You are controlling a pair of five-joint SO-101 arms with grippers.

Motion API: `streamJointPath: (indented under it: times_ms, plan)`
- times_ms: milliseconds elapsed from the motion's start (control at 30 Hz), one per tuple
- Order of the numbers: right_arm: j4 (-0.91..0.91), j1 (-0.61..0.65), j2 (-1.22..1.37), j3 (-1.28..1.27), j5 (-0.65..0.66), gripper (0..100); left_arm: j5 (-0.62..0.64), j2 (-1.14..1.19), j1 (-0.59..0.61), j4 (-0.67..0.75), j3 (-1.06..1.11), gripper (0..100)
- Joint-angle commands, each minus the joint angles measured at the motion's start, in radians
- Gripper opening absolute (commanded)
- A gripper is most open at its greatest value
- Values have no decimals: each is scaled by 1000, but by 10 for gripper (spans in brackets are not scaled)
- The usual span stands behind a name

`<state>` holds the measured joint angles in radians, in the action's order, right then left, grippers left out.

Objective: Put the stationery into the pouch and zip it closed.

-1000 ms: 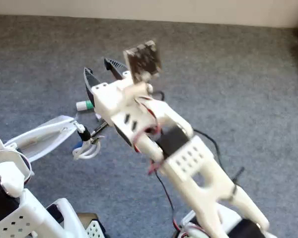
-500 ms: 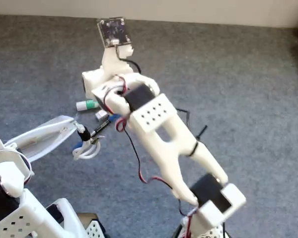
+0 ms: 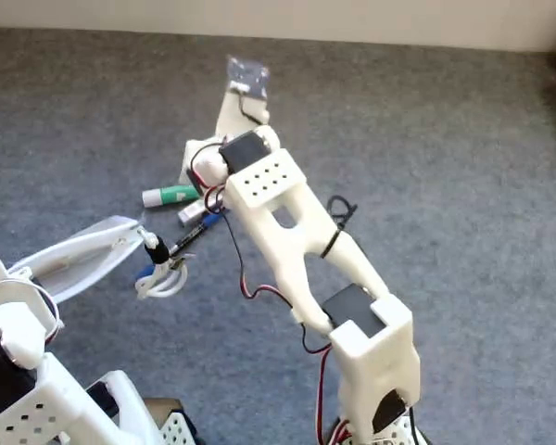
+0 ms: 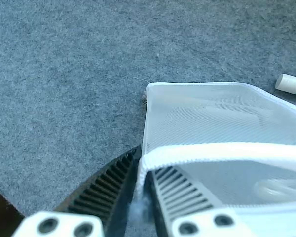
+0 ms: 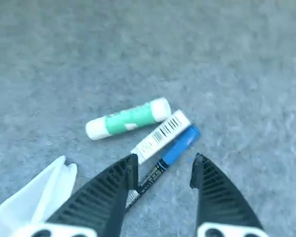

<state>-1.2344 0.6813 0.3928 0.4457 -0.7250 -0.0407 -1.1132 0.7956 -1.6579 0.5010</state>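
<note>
The left gripper (image 4: 140,165) is clamped on the rim of the mesh pouch (image 4: 212,118). Near the pouch mouth, on grey carpet (image 3: 445,139), lie a glue stick (image 5: 128,118), a barcoded white stick (image 5: 160,135) and a blue-capped pen (image 5: 176,147), with the two sticks beyond the pen. The right gripper (image 5: 164,163) hangs over the pen, jaws apart.

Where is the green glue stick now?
The green glue stick lies on the carpet in the high view, beside the white barcoded stick, near the open pouch.

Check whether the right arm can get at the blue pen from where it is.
Probably yes. The right hand hangs open above the blue pen with nothing between them. The white barcoded stick lies alongside the pen and might get caught too.
</note>
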Motion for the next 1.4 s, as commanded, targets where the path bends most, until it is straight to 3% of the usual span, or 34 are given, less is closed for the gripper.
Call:
streamJointPath:
  times_ms: [0, 500, 1367]
  plan:
    - [-38, -13, -12, 56, -78, 170, -6, 16, 2, 5, -8, 7]
    - [-36, 35, 222, 62, -80, 170, -6, 16, 2, 5, -8, 7]
    - [12, 35, 252, 166, -6, 170, -6, 16, 2, 5, -7, 7]
